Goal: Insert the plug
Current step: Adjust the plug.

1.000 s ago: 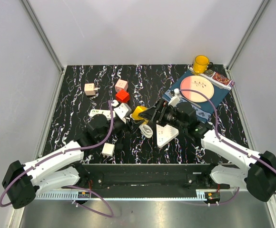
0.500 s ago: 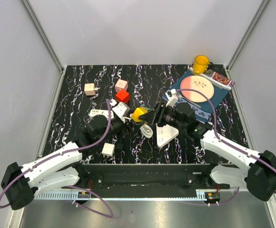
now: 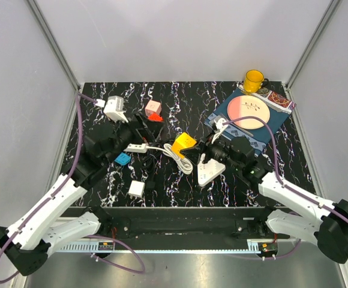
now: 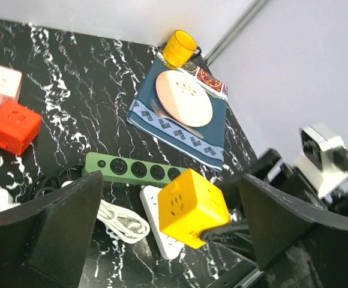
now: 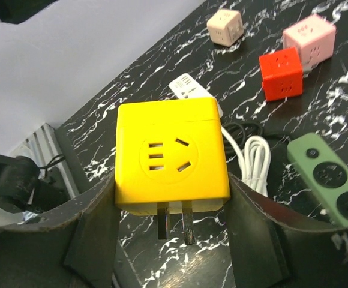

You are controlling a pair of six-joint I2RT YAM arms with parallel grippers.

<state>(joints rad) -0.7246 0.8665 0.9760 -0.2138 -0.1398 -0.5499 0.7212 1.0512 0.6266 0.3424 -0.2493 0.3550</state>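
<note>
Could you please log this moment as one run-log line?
right gripper: shut on yellow cube plug | left gripper: open, empty | status: plug not yet inserted

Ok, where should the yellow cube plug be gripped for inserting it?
Grip the yellow cube plug on the two opposite flat sides next to the pronged face, approaching from any face except that one. Those sides are flat and parallel, and the prongs must stay clear. The right gripper's fingers clamp it this way now.

From high at the near edge, we look down on the whole table. Our wrist cameras sit nearer, angled downward. All three views share the yellow cube.
</note>
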